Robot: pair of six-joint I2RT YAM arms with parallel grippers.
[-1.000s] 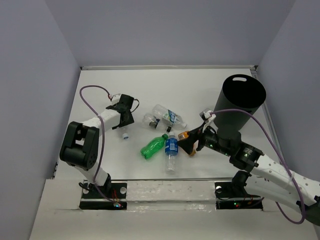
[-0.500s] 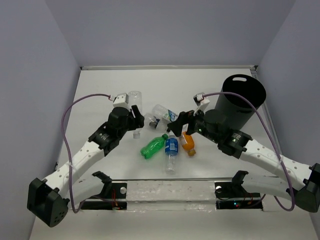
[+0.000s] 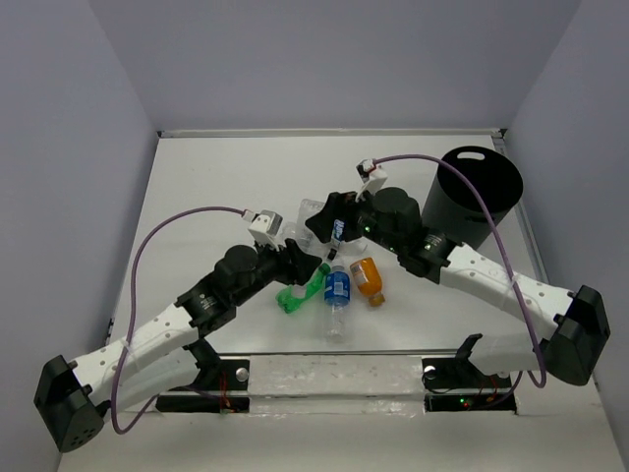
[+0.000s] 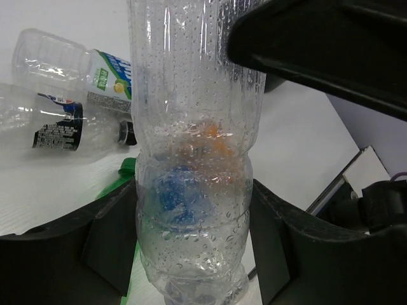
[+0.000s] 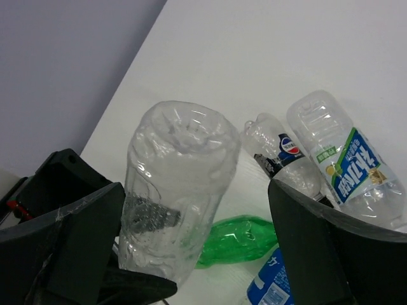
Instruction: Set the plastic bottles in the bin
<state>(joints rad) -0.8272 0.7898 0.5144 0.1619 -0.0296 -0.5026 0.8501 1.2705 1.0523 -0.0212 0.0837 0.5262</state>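
Seen from above, both arms reach over the white bench (image 3: 216, 177) and meet above a cluster of plastic bottles at centre. The left arm (image 3: 167, 329) comes in from the near-left corner and the right arm (image 3: 491, 280) from the near-right, its forearm passing on the near side of the bin (image 3: 464, 226). The bin stands upright at far right w/ its handle slot at the back rim. On the bench under the wrists lie a green bottle (image 3: 295, 295), a blue-label bottle (image 3: 337, 300) just beside it, and an orange bottle (image 3: 367, 278) next along, nearest the bin but apart from it. In the left wrist cam, the left jaws are clenched on a clear bottle (image 4: 191, 159) beaded w/ droplets, gripped at its ribbed waist. Behind it a white-label bottle (image 4: 70, 63) and a black-label bottle (image 4: 57, 130) lie side by side on the bench. In the right wrist cam, the right jaws stand wide apart, released, w/ the clear bottle's base end framed btwn them; can't tell whether either side touches it. The white-label, black-label, green and blue-label bottles lie on the bench beyond.
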